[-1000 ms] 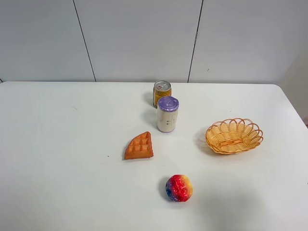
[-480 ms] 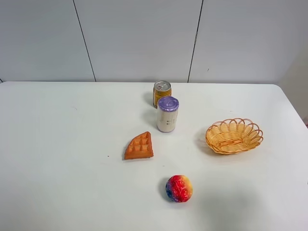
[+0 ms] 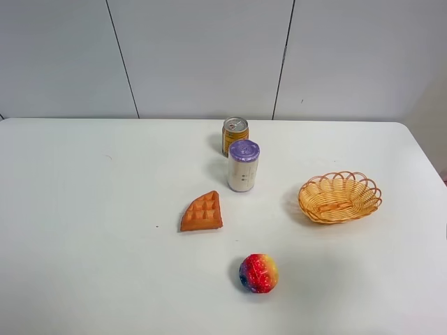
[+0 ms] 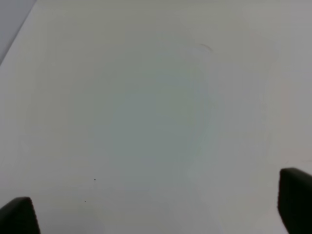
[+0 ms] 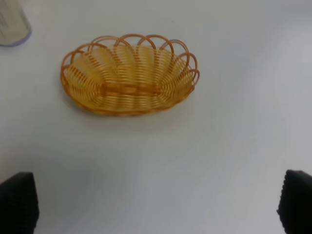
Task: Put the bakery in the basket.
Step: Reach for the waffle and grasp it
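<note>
Orange-brown grid-dented waffle (image 3: 202, 212), tan-yellow woven basket (image 3: 340, 197) — rainbow ball (image 3: 259, 273).

Looks like a robot test lab. Plain white bench (image 3: 84, 230) set against bare grey wall panels (image 3: 202, 56) with dark seams. On it, a scatter of unrelated props: waffle (image 3: 202, 212), basket (image 3: 340, 197), gold can (image 3: 235, 132), white can (image 3: 244, 166), rainbow ball (image 3: 259, 273). Filmed from above and from both wrists, with black tips of the left tool (image 4: 156, 214) and right tool (image 5: 156, 204) showing at the frame edges.

Orange-brown waffle wedge (image 3: 202, 212) lies flat on the table — wicker basket (image 3: 340, 197) upright, well apart.
</note>
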You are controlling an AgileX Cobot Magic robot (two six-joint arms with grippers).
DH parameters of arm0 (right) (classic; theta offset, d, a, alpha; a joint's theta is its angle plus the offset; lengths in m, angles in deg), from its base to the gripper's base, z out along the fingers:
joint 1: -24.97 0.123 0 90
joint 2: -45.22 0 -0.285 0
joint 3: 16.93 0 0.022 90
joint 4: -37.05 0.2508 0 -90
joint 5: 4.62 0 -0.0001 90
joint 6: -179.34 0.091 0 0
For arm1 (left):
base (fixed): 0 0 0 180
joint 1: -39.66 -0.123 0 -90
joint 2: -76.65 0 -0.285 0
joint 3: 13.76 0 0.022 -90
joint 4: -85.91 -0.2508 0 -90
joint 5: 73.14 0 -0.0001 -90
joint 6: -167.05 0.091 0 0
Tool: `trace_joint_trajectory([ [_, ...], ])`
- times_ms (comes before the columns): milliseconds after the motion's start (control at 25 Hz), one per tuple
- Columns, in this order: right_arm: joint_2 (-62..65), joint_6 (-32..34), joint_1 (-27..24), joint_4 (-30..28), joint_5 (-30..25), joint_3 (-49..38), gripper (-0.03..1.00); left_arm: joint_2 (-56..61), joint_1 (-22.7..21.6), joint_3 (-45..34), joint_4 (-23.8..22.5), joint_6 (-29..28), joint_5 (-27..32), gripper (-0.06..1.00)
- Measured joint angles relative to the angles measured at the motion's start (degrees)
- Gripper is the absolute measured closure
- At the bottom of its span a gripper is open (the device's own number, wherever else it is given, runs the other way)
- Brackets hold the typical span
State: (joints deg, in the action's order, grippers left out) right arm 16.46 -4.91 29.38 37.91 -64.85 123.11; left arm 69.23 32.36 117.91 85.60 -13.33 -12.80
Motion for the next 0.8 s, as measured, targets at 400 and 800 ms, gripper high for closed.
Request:
trace_joint_trajectory([
  [400,-40.95,-4.61,16.98,9.45,2.9,21.85,-0.02,0.0,0.0,0.0,0.31,0.0,0.0,-0.05],
  [800,-70.84,2.18,37.92,7.3,2.96,39.31,-0.02,0.0,0.0,0.0,0.0,0.0,0.0,-0.05],
])
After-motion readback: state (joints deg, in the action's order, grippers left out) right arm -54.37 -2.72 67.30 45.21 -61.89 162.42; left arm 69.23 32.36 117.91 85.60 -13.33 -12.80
